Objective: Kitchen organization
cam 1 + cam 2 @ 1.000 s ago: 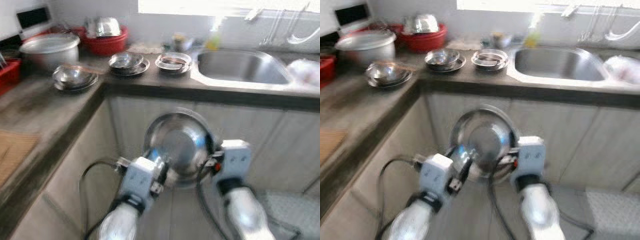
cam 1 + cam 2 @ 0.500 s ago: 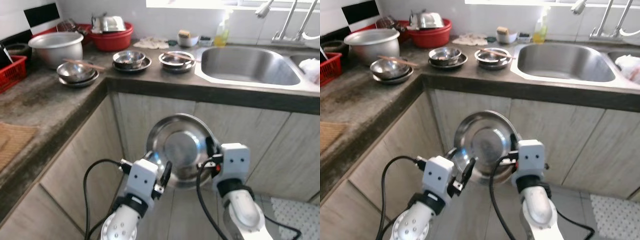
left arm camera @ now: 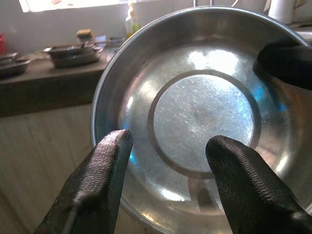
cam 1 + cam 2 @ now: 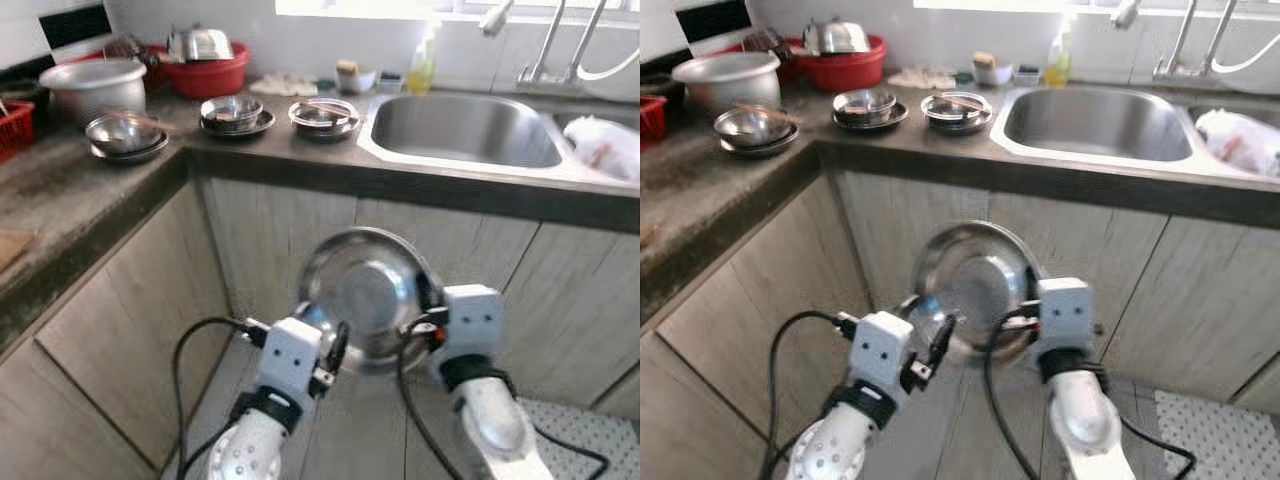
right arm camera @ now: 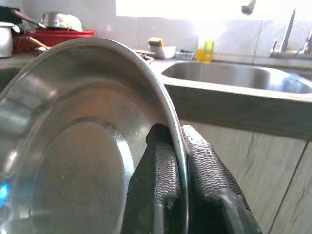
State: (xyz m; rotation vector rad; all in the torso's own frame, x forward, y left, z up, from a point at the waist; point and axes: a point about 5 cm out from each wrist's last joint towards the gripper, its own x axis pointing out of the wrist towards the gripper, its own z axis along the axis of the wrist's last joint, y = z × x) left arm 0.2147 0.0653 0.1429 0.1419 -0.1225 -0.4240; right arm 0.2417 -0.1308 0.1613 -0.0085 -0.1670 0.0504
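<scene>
A round steel plate [image 4: 365,295] stands on edge in front of the cabinet doors below the counter, its hollow face toward me. My right gripper [image 4: 424,305] is shut on the plate's right rim; in the right wrist view its fingers [image 5: 161,165] pinch the thin edge of the plate [image 5: 73,146]. My left gripper [image 4: 335,350] is at the plate's lower left, open. In the left wrist view its two fingertips [image 3: 114,146] are spread apart in front of the plate's face [image 3: 204,107], with nothing between them.
A dark L-shaped counter [image 4: 90,200] runs along the left and back, with a steel sink [image 4: 460,130]. On it stand stacked steel bowls [image 4: 125,135], two sets of dishes [image 4: 232,112], a big pot [image 4: 90,85], a red basin [image 4: 205,70] and a soap bottle [image 4: 422,70]. A mat [image 4: 590,440] lies on the floor.
The camera has swung a little right, so the counter and sink sit further left in the picture. The plate stays in my right gripper and the left gripper stays open beside it.
</scene>
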